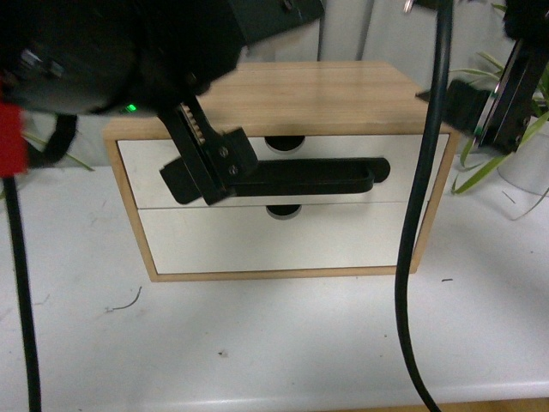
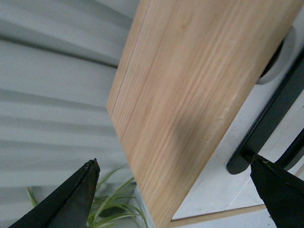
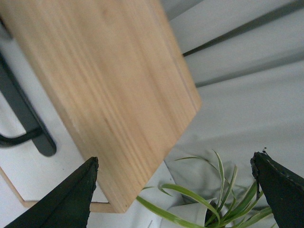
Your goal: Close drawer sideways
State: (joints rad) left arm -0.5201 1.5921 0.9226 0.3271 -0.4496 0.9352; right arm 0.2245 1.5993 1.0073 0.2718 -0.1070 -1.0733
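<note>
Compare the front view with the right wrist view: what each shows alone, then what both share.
Front view only: the white table and the left gripper by the black handle. Right wrist view only: the right gripper seen open, tips wide apart. Both: the wooden cabinet, the top drawer with its handle, the lower drawer without a handle, and the plant.

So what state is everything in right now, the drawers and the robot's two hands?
Upper white drawer with long black bar handle: looks pushed in, flush with the one below.
Lower white drawer without a handle: shut.
Left hand: open, holding nothing.
Right hand: open, holding nothing.
Small green light: lit.
</note>
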